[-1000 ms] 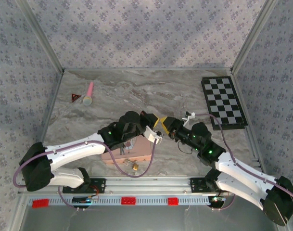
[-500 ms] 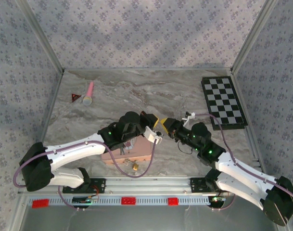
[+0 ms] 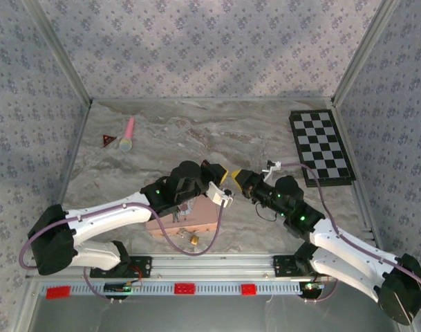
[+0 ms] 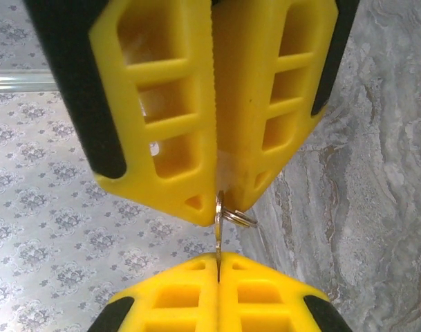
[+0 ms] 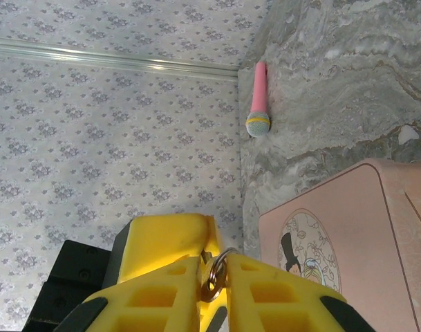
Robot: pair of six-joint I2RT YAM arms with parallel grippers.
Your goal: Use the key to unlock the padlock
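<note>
Brass padlock (image 3: 194, 239) lies by the tabletop's (image 3: 265, 131) near edge, just in front of the pink tin (image 3: 200, 216), apart from both arms. Beyond it my left pincer (image 4: 217, 206) and right pincer (image 4: 218, 261) meet tip to tip, the left clenched on the key (image 4: 218, 238), the right still closing on it: a handover, I judge. From overhead the key is too small to tell; the wrist views show it with its ring (image 5: 213, 275).

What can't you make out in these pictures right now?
- Key blade: left wrist view, clamped inside the left gripper.
- Padlock, locked or open: top view, too small.
- Pink tin: right wrist view, cut off by the frame edge.
</note>
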